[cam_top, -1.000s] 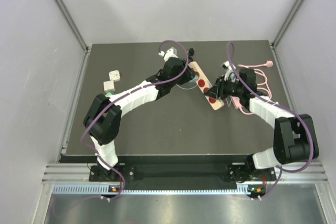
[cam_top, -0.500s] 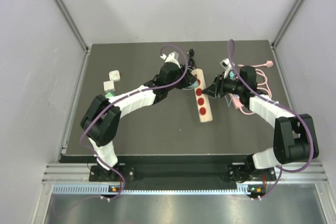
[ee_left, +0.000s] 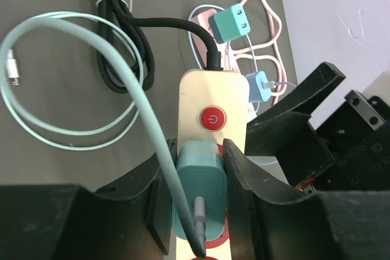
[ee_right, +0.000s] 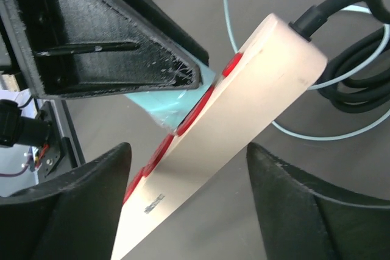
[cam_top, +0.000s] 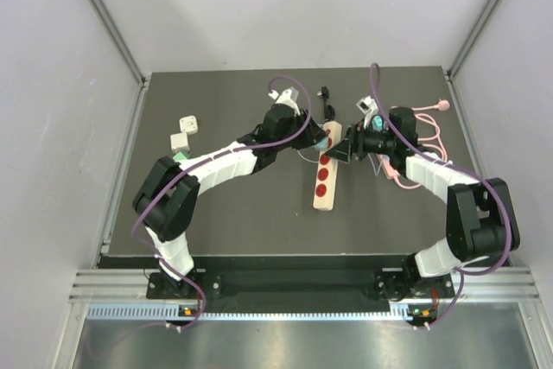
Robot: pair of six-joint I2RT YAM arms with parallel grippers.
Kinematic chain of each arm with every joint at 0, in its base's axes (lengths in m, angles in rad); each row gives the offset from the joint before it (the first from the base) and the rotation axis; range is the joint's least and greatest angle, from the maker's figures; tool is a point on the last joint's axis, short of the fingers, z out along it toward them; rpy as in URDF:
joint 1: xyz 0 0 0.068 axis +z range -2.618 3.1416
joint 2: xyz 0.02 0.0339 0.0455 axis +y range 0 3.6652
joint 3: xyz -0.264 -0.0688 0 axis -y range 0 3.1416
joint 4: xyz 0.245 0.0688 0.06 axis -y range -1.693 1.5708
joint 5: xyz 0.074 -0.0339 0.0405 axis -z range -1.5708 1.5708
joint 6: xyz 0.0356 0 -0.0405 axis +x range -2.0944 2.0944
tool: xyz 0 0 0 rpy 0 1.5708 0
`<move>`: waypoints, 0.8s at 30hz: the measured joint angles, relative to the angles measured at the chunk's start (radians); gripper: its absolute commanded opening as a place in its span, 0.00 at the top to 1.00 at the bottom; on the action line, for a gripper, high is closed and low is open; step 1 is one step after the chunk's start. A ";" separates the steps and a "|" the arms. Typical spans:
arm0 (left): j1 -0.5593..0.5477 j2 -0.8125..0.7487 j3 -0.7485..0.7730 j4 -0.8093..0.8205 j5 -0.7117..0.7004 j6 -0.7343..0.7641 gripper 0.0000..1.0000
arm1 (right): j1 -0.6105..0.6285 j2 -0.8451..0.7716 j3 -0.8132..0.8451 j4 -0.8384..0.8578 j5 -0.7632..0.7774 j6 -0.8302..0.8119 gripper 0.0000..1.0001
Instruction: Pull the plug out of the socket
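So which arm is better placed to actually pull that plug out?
Left. The left gripper is closed on the teal plug seated in the power strip, so it looks ready to pull. The right gripper stands open astride the strip, gripping nothing.

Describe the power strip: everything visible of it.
The power strip is a cream plastic bar held up above the dark table, running roughly near to far. Red round sockets line its top, with a red power button at the far end, where a thick black cord leaves it. A teal plug sits in the socket beside the button, clamped by the left gripper. The right gripper straddles the bar, jaws open.
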 measured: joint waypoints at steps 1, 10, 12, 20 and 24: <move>0.000 0.000 0.000 -0.001 -0.010 0.001 1.00 | 0.002 0.000 0.000 0.001 0.000 0.005 0.19; -0.001 -0.006 0.000 -0.003 -0.106 -0.006 1.00 | 0.021 0.003 0.000 0.044 0.006 0.072 0.10; -0.001 -0.009 0.000 -0.003 -0.124 -0.012 1.00 | 0.030 0.010 0.000 0.053 0.019 0.088 0.10; -0.003 -0.013 0.000 0.001 -0.151 -0.033 1.00 | 0.087 0.050 0.000 0.060 0.091 0.146 0.18; -0.008 -0.013 0.001 0.006 -0.153 -0.046 1.00 | 0.111 0.051 0.000 0.061 0.113 0.174 0.43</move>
